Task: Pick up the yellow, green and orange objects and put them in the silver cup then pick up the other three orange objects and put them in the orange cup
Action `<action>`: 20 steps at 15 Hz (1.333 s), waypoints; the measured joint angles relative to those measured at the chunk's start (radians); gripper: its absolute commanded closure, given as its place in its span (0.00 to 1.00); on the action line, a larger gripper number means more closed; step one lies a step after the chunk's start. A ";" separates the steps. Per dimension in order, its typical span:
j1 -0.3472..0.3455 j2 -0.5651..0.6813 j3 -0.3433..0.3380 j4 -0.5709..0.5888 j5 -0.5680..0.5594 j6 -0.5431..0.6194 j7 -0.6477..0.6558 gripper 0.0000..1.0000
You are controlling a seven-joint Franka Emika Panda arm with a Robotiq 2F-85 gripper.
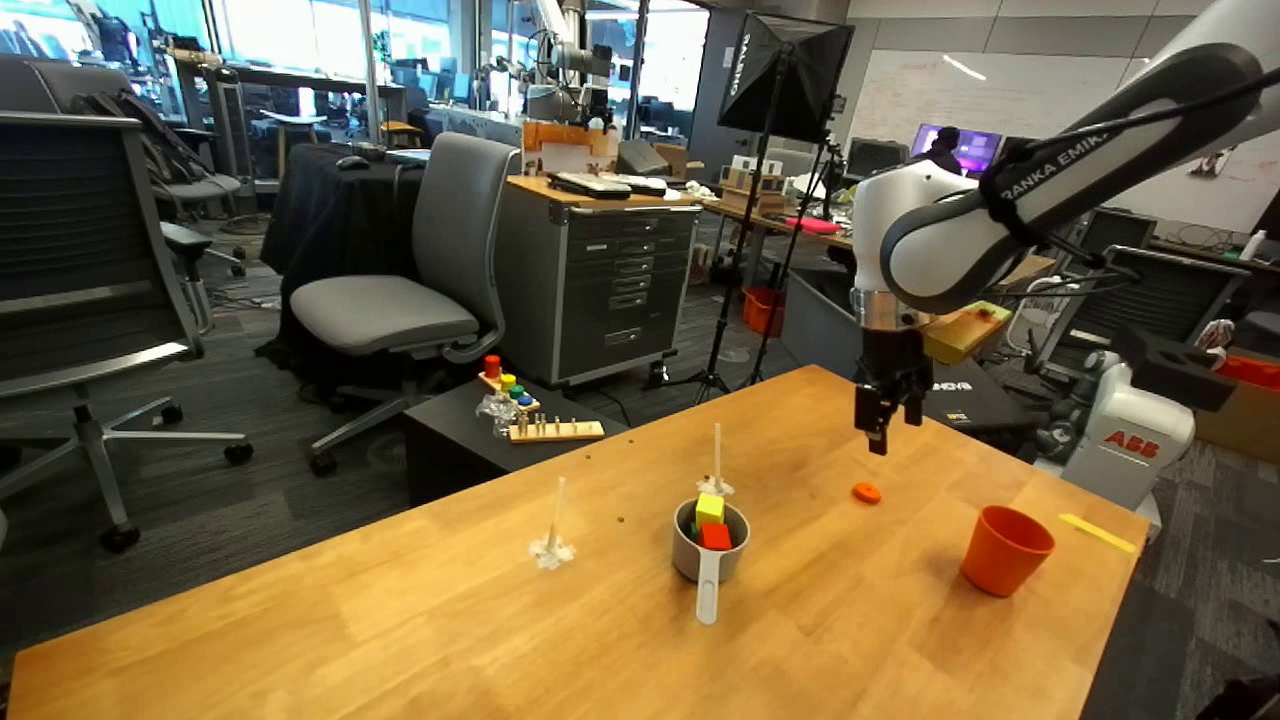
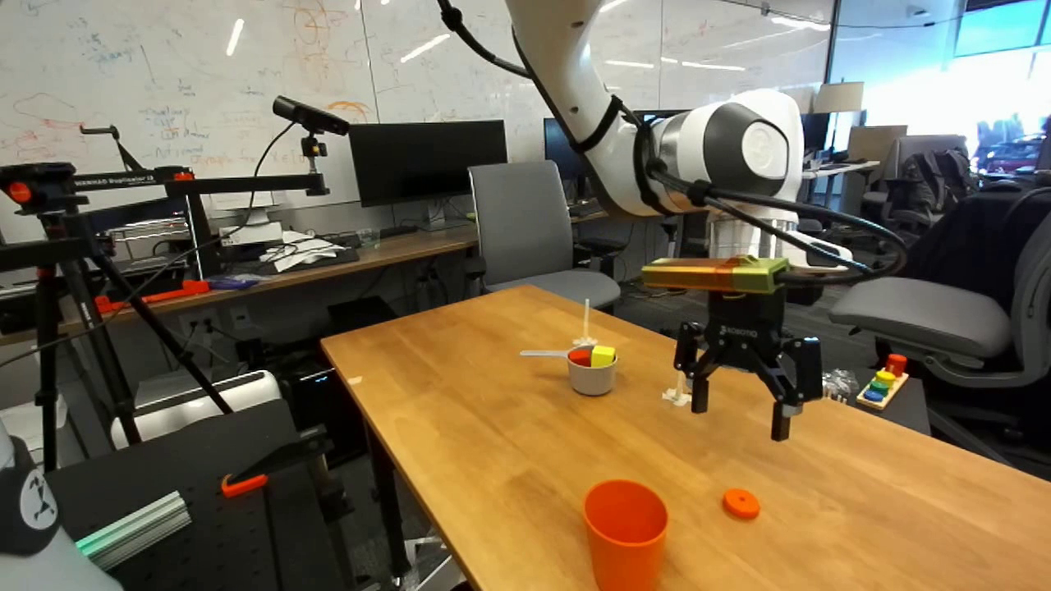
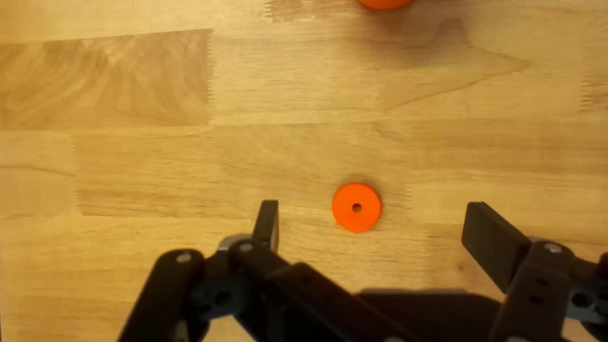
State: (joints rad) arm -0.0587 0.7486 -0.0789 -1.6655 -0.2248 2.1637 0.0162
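Observation:
A flat orange disc (image 1: 866,492) with a centre hole lies on the table, also seen in an exterior view (image 2: 741,504) and in the wrist view (image 3: 356,221). My gripper (image 1: 895,430) is open and empty above the table; in the wrist view the disc shows between its fingertips (image 3: 373,204), nearer the left one. The orange cup (image 1: 1003,560) stands upright; its edge shows in the wrist view (image 3: 384,3). The silver cup (image 2: 591,380) holds a yellow block (image 1: 709,508), a red-orange block (image 1: 715,537) and a barely visible green piece (image 1: 694,533). The other two orange objects are hidden or out of view.
Two thin white sticks (image 1: 717,455) (image 1: 556,520) stand upright on the table near the silver cup. The silver cup's handle (image 1: 707,595) sticks out. A yellow tape strip (image 1: 1097,533) lies by the table edge. A toy board (image 1: 556,430) sits on a side stand.

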 measured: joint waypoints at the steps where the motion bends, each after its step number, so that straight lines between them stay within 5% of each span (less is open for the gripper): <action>1: -0.010 0.018 0.000 0.019 0.012 -0.010 -0.004 0.00; 20: -0.066 0.250 0.009 0.253 0.114 -0.100 -0.108 0.00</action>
State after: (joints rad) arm -0.1246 0.9988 -0.0699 -1.4126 -0.1106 2.0638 -0.0921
